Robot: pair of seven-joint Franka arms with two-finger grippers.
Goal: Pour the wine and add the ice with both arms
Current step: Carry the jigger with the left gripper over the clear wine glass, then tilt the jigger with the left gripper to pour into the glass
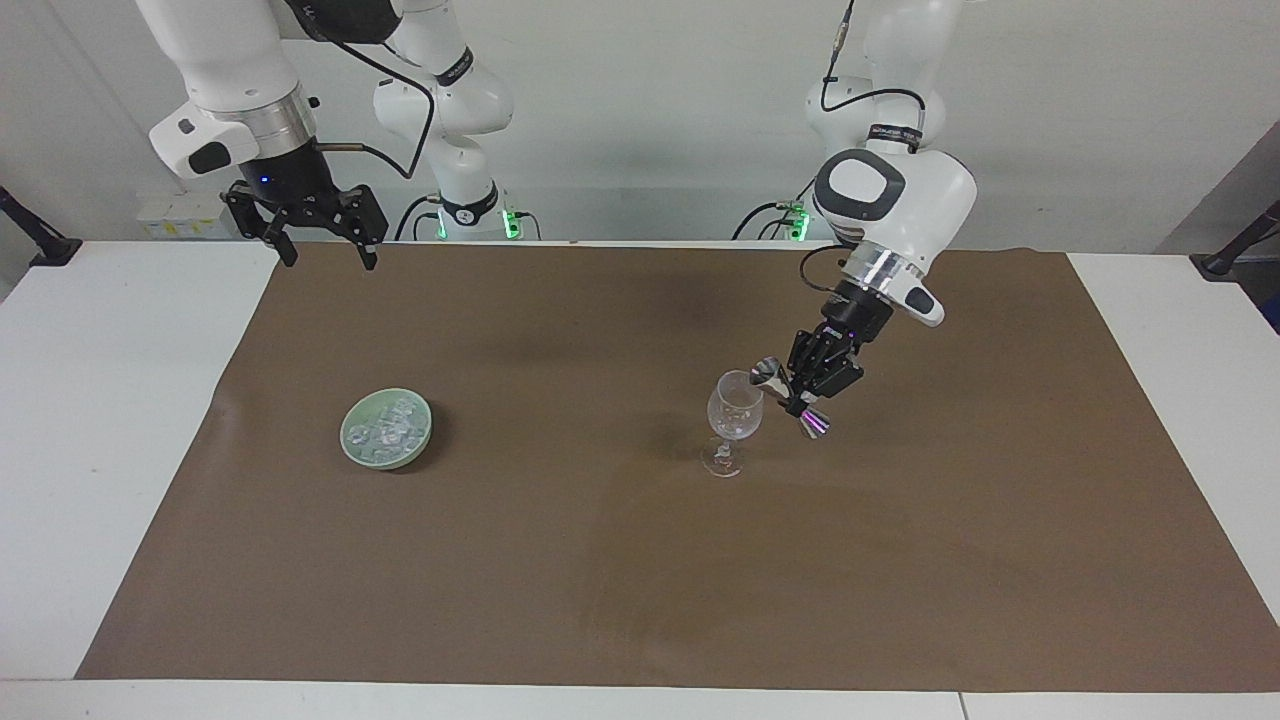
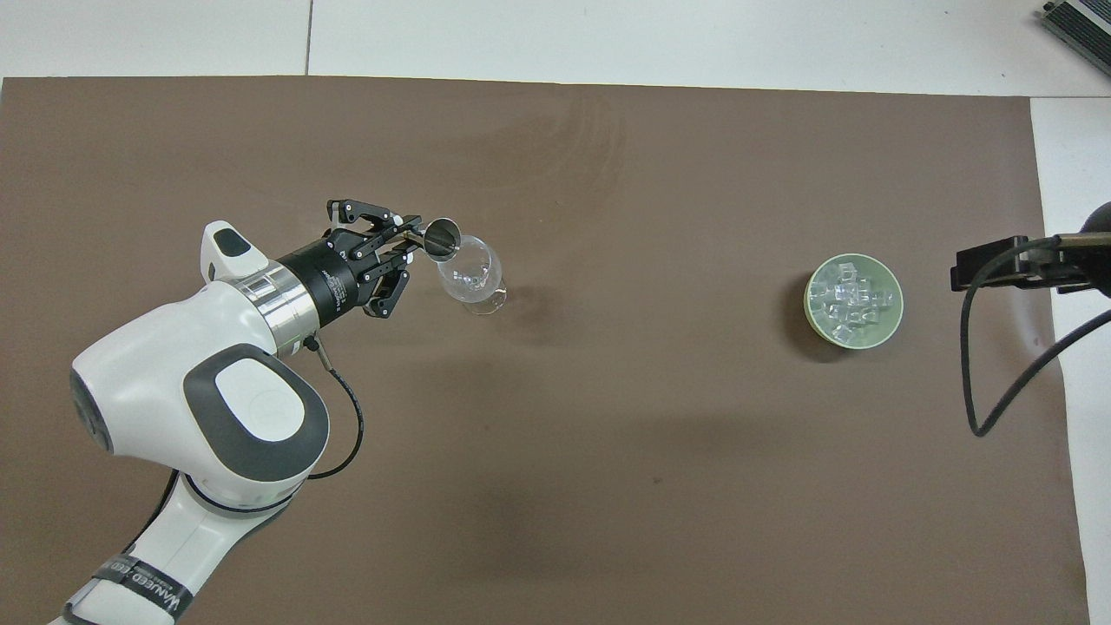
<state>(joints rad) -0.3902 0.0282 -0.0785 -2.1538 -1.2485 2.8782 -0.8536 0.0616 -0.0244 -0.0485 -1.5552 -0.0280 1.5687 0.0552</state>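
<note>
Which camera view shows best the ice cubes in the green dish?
The overhead view: it looks down into the green dish, so the ice shows as separate clear cubes heaped inside. The facing view sees the same dish at a slant, and the ice shows only as a whitish glinting patch.
</note>
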